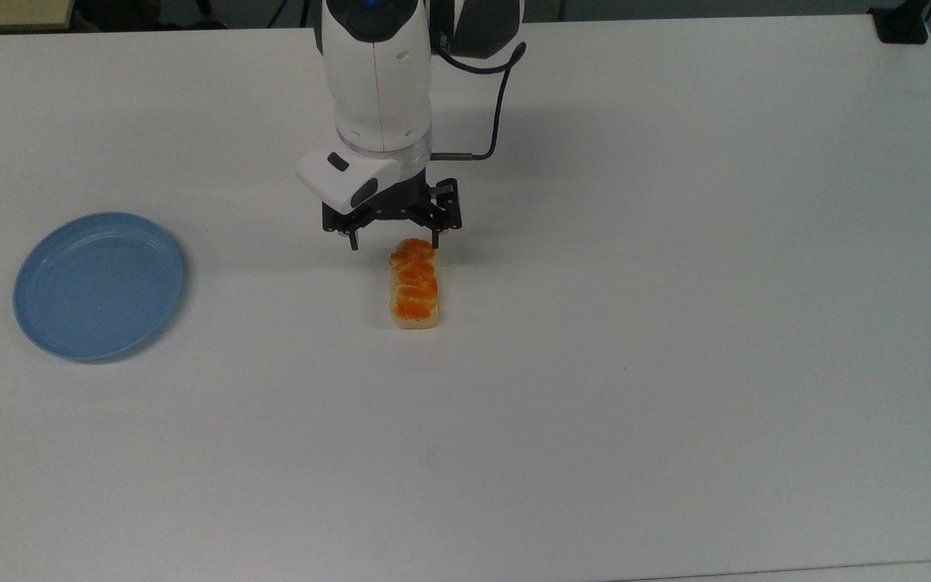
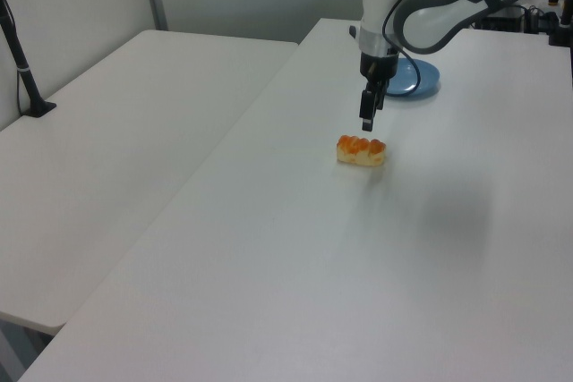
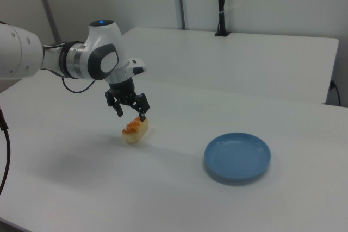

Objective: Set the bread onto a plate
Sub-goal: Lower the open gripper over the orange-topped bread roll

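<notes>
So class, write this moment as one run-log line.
stage: reaching | hand: open, above bread's far end | bread: on table, ungrasped | plate: empty

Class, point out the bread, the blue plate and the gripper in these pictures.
bread [image 1: 414, 284]: top view, on its glazed orange top.
blue plate [image 3: 237, 155]: right view, on its bare inner floor.
gripper [image 1: 393, 242]: top view, midway between its open fingertips.

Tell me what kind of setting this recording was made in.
Probably a robotics lab or office workspace, not a kitchen. A robot arm works over a bare white table holding just a bread loaf and a blue plate; a second white table adjoins it, with a black pole behind.
</notes>
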`<action>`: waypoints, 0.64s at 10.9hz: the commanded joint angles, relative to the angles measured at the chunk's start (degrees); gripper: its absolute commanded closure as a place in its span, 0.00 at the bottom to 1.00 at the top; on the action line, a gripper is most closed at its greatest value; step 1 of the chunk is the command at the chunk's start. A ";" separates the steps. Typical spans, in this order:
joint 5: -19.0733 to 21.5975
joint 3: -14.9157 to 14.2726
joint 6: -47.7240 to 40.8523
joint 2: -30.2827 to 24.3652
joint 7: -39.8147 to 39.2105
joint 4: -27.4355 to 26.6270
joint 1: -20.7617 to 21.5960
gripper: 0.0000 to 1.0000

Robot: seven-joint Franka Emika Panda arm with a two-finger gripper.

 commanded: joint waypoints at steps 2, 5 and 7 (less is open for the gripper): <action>-1.63 1.07 1.94 1.27 1.95 -1.26 1.01 0.00; -1.71 1.07 4.14 2.85 4.32 -1.17 1.62 0.00; -1.89 1.07 4.49 3.99 4.59 -0.91 2.15 0.00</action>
